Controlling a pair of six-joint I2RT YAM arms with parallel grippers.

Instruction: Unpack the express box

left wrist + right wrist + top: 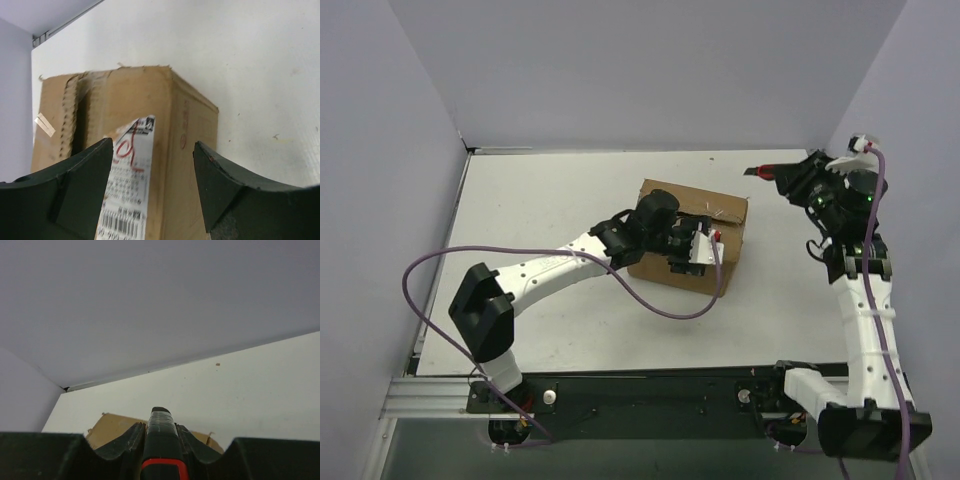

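Closest in the overhead view are the two arm bases at the near edge of the white counter [550,200], with a purple cable [660,305] looping from the left arm across the surface. Out past them, about the middle of the counter, sits the express box [705,208], a brown corrugated carton turned at an angle to the edges. The left arm reaches out to it from the near left, and the left hand [698,247] hangs over the near right part of the box with its fingers [80,175] spread wide apart, pinching nothing. Seen from that wrist, the white printed label [131,185] with red scribbles lies between the spread fingers, and further left a dark gap runs between ragged corrugated edges. On the right side of the counter the right arm is raised, well apart from the box. The right hand [790,178] is closed around a black and red cutter [763,171], whose tip points left toward the far side of the box.
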